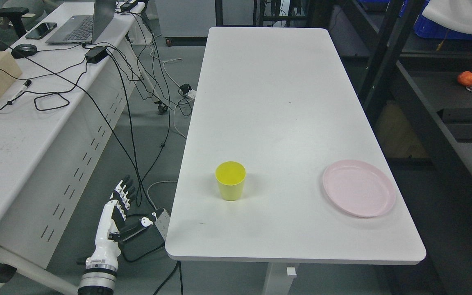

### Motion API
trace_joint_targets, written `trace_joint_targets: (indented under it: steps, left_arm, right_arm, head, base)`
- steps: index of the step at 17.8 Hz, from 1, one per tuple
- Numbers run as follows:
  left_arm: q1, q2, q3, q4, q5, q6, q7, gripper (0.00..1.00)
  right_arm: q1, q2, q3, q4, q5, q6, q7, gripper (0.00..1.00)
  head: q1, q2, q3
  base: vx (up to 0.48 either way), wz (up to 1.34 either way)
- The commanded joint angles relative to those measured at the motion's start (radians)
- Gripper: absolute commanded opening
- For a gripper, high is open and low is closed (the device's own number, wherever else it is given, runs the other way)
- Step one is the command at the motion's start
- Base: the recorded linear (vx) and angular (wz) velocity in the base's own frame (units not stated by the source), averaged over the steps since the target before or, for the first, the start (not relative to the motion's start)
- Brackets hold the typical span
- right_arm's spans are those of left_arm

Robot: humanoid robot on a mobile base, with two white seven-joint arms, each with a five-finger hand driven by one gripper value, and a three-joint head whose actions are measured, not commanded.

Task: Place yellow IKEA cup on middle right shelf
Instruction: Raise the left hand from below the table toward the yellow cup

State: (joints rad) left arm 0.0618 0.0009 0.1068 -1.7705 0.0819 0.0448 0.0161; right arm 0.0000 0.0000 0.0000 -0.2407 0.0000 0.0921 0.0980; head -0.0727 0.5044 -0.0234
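Low at the picture's lower left, the left robot hand (pixel 120 205) hangs beside the table (pixel 277 102), fingers spread, holding nothing. Well apart, the yellow cup (pixel 231 180) stands upright on the table, a pink plate (pixel 359 188) to its right.

pink plate (pixel 359 188) on white table (pixel 281 102), laptop (pixel 84 24), phone (pixel 41 30), tangled cables (pixel 137 82)

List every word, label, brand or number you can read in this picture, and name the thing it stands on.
None can be read.
Cup: no print shows.
Plate: plain.
Laptop: keys too small to read.
Marker: print too small.
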Motion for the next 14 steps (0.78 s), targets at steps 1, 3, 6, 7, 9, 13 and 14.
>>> trace_joint_targets:
  steps: [1, 3, 6, 7, 9, 13, 14]
  left_arm:
    - [0.001, 0.017, -0.019, -0.004, -0.005, -0.008, -0.001, 0.99]
    - [0.000, 0.017, -0.019, -0.004, -0.005, -0.014, -0.001, 0.99]
    - [-0.002, 0.017, -0.022, -0.004, -0.005, -0.042, -0.025, 0.99]
    - [-0.002, 0.017, -0.035, -0.004, -0.005, -0.051, -0.036, 0.99]
    - [-0.002, 0.017, -0.073, -0.004, -0.005, -0.063, -0.038, 0.99]
    - [-0.016, 0.017, -0.098, 0.003, -0.005, -0.045, -0.038, 0.99]
    - [-0.023, 0.017, -0.110, 0.006, -0.007, -0.031, -0.036, 0.99]
  right_arm:
    - [0.011, -0.017, 0.017, 0.000, -0.025, 0.000, -0.215, 0.99]
    - [0.011, -0.017, 0.017, 0.000, -0.025, 0.000, -0.215, 1.00]
    - [0.011, -0.017, 0.017, 0.000, -0.025, 0.000, -0.215, 0.99]
    - [0.011, -0.017, 0.017, 0.000, -0.025, 0.000, -0.215, 0.99]
    - [0.011, -0.017, 0.017, 0.000, -0.025, 0.000, -0.215, 0.99]
    - [0.011, -0.017, 0.017, 0.001, -0.025, 0.000, -0.215, 0.99]
    - [0.011, -0.017, 0.017, 0.000, -0.025, 0.000, -0.215, 0.99]
  head:
    - [0.0000, 0.000, 0.000]
    - [0.0000, 0.000, 0.000]
    - [0.0000, 0.000, 0.000]
    - [0.0000, 0.000, 0.000]
    - [0.0000, 0.000, 0.000]
    - [0.0000, 0.000, 0.000]
    - [0.0000, 0.000, 0.000]
  base:
    - [0.000, 0.00]
    - [0.000, 0.00]
    - [0.000, 0.00]
    - [0.000, 0.00]
    - [0.000, 0.00]
    - [0.000, 0.00]
    - [0.000, 0.00]
